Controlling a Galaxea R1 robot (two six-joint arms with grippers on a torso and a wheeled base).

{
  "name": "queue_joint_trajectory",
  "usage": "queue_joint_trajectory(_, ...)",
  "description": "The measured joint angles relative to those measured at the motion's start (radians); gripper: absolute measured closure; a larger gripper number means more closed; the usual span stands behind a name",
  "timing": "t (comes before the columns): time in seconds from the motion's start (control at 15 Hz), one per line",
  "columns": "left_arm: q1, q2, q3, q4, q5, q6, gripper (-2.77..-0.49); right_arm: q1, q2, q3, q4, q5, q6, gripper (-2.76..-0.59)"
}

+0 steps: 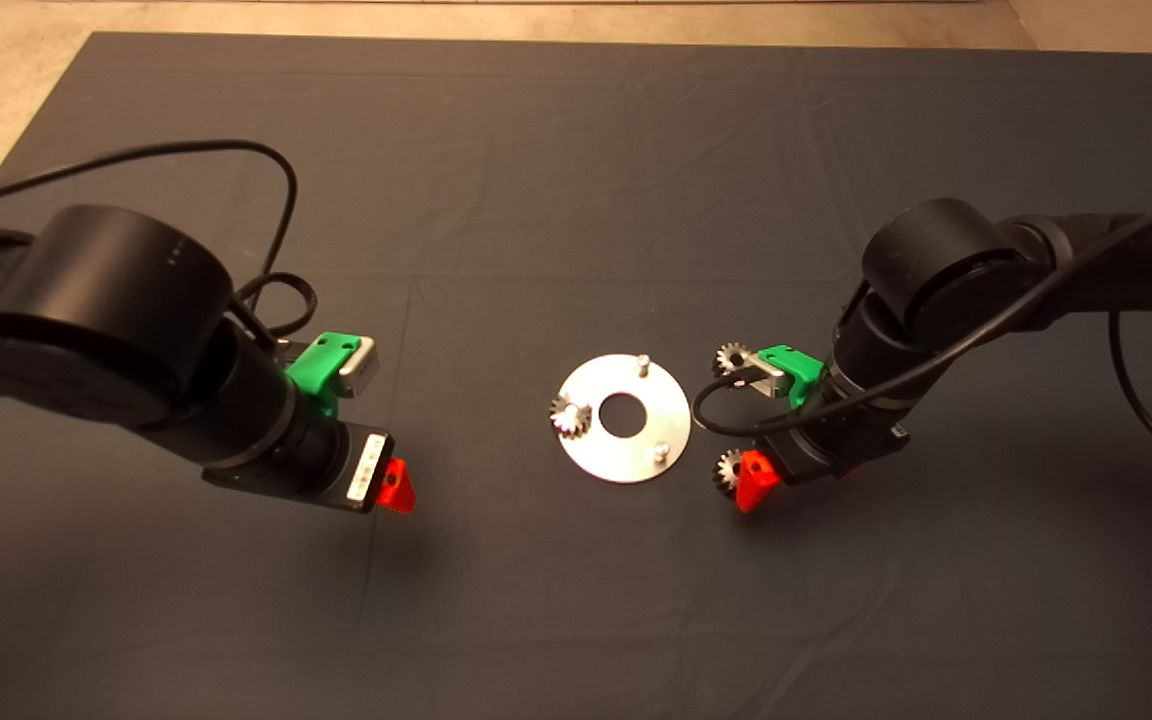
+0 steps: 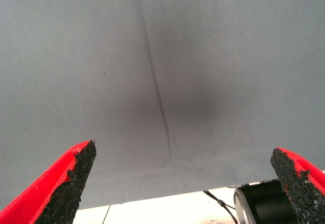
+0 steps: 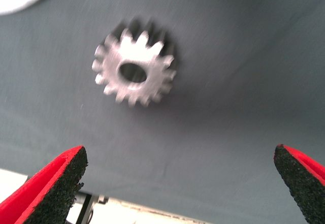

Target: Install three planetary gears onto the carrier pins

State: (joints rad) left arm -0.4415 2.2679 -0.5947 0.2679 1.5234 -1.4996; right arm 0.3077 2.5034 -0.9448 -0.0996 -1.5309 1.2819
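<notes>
We see the disc [image 1: 622,418] mid-mat [image 1: 576,150] with one gear [image 1: 570,415] seated on its left pin; the far pin [image 1: 642,365] and near-right pin [image 1: 662,452] are bare. Two loose gears lie on the mat right of the disc: one [image 1: 731,358] by the right arm's green mount, the other [image 1: 728,470] beside the right gripper [image 3: 177,183]. That gripper hangs over it, fingers spread wide, gripping nothing. The left gripper [image 2: 183,183] sits left of the disc, also wide, over bare mat.
</notes>
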Motion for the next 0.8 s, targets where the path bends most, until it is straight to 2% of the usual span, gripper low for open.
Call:
queue_joint_trajectory(0.47,0.000,-0.006,0.030,-0.001,0.000,-0.004,-2.48,0.000,0.035,-0.046,-0.007,0.000,-0.029,-2.74)
queue_joint_trajectory(0.8,0.000,-0.007,0.044,-0.001,0.000,-0.005,-2.48,0.000,0.105,-0.095,-0.013,0.001,-0.057,-2.74)
